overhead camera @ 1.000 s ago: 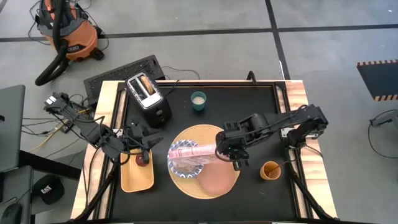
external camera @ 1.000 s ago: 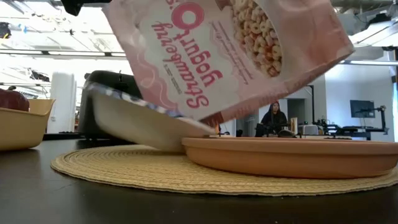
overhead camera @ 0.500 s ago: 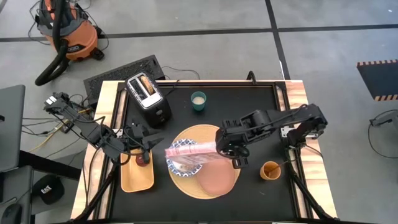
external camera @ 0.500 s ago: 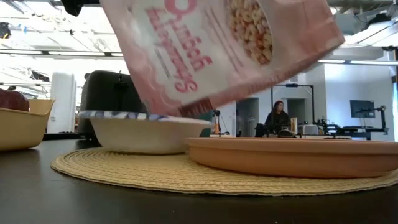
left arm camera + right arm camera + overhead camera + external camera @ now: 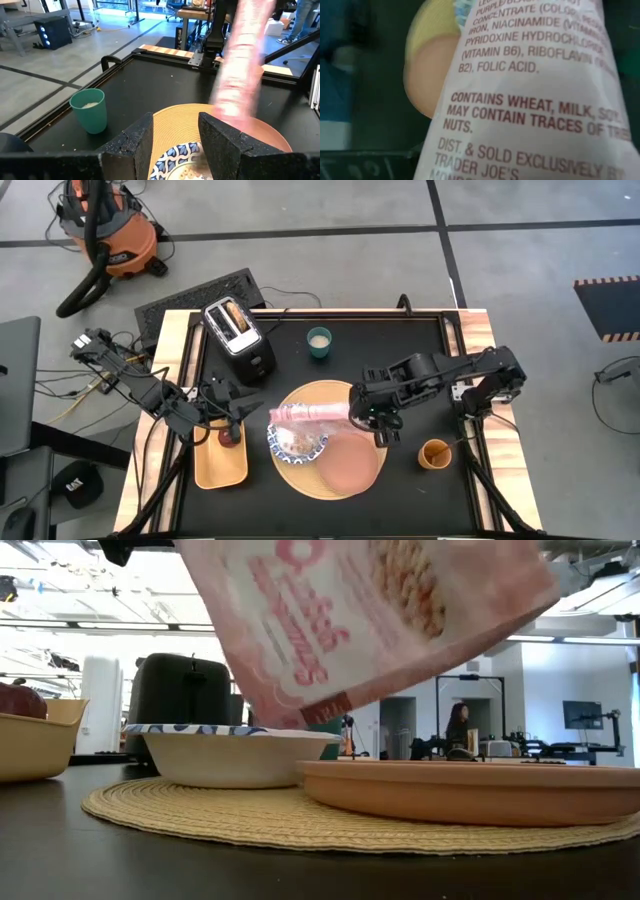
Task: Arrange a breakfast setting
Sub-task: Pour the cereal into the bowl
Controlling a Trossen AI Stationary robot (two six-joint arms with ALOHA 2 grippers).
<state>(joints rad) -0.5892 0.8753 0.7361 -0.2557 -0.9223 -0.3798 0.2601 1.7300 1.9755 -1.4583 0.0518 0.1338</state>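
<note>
Your right gripper [image 5: 362,412] is clamped on a pink cereal bag [image 5: 310,414], tipped mouth-down over the bowl [image 5: 297,442] so the rings fall in; some already lie inside. The bowl, glazed and blue-patterned, sits on the woven round board [image 5: 312,394] near the table's front edge, beside the smooth pink plate [image 5: 352,470]. Your left gripper [image 5: 226,407] waits over the tray's [image 5: 220,470] back end, fingers [image 5: 134,142] apart, empty.
</note>
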